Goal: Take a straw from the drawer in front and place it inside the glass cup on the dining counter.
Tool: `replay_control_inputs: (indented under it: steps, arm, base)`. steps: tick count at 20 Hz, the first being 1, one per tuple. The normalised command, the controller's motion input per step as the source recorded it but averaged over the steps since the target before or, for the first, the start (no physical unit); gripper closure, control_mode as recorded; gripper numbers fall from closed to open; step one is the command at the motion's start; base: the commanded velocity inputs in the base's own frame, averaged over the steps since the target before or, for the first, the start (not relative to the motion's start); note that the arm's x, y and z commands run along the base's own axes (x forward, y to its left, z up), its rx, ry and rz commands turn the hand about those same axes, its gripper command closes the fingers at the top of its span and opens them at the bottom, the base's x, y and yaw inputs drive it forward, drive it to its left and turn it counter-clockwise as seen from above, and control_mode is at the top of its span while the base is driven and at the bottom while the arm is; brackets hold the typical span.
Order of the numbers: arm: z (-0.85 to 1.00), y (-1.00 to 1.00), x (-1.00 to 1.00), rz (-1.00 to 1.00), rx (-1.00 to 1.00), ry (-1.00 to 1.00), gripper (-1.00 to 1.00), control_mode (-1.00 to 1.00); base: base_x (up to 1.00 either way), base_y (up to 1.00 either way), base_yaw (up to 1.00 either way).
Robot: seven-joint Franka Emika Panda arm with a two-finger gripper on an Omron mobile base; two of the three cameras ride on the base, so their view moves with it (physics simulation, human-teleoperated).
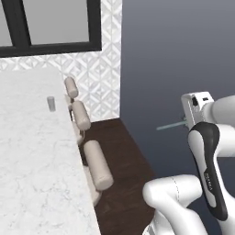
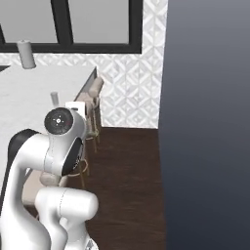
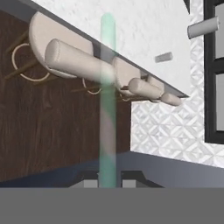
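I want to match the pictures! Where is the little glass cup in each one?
Left base view: glass cup stands upper left, on the dining counter near its far edge.
Right base view: left of middle, just above the arm.
Hand view: upper right, looking tipped sideways.
Shared landmark: the row of stools along the counter's edge.

Readable text: none could be made out anywhere I looked.
Arm's dark forearm cover (image 1: 212, 176): it carried a small pale marking running along its length, too tiny and blurred to read as letters.
Round joint cap (image 2: 59, 121): it showed a ring of faint dots around a centre mark, no legible characters.
Tabletop (image 1: 32, 156): there were grey veins on white marble, no writing or labels.
Wall tiles (image 2: 129, 88): these had a repeating diamond pattern, no signs or numbers.
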Motion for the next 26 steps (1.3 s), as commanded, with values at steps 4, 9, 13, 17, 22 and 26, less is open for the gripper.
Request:
replay_control_inputs:
  steps: [4,9,13,17,22,26]
  arm:
    - [0.00,0.00,0.00,0.00,0.00,0.00,1.00,1.00]
    - [0.00,0.00,0.00,0.00,0.00,0.00,1.00,1.00]
    - [0.00,0.00,0.00,0.00,0.00,0.00,1.00,1.00]
    - [0.00,0.00,0.00,0.00,0.00,0.00,1.00,1.00]
    - [0.00,0.00,0.00,0.00,0.00,0.00,1.00,1.00]
    - [0.00,0.00,0.00,0.00,0.00,0.00,1.00,1.00]
  base:
    - [0.85,-0.28,0.29]
    - [0.77,-0.38,0.30]
    - [0.64,-0.35,0.33]
    - [0.56,-0.23,0.34]
    - [0.46,-0.10,0.34]
    - [0.50,-0.37,0.31]
